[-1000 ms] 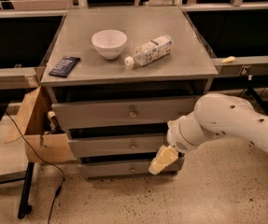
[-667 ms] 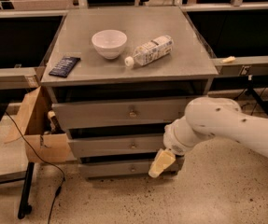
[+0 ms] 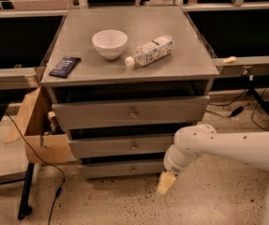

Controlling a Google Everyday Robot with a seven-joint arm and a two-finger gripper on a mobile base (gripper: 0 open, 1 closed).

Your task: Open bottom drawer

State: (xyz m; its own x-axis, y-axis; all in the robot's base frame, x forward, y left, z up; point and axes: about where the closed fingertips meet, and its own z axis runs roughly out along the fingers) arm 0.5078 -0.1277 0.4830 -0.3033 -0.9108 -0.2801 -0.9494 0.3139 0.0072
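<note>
The grey table (image 3: 192, 55) has three grey drawers in its front, and the bottom drawer (image 3: 110, 169) is the lowest one, close to the speckled floor (image 3: 124, 205), with a small round knob (image 3: 133, 169) in the middle of its flat front. Above it in the table are the middle drawer (image 3: 106, 146) and the wider top drawer (image 3: 101, 114), each with a dark gap over its front. The pincer (image 3: 166, 183) is at the lower right corner of the table's front, just beside the right end of the bottom drawer and low over the floor; its pale yellow tip points down and a little to the left. Whether it is spread or pressed together, I cannot tell, and I cannot tell if it touches the drawer. The knob is left of it and apart from it, with nothing between them. The white arm (image 3: 227, 146) comes from the right of the table. On the table's top stand a white bowl (image 3: 109, 42), a plastic bottle (image 3: 150, 50) lying on its side just beside the bowl, and a dark flat packet (image 3: 64, 66) near the left edge. Against the left side of the table leans an open cardboard box (image 3: 33, 125), and a thin black cable (image 3: 33, 151) runs over the floor there.
</note>
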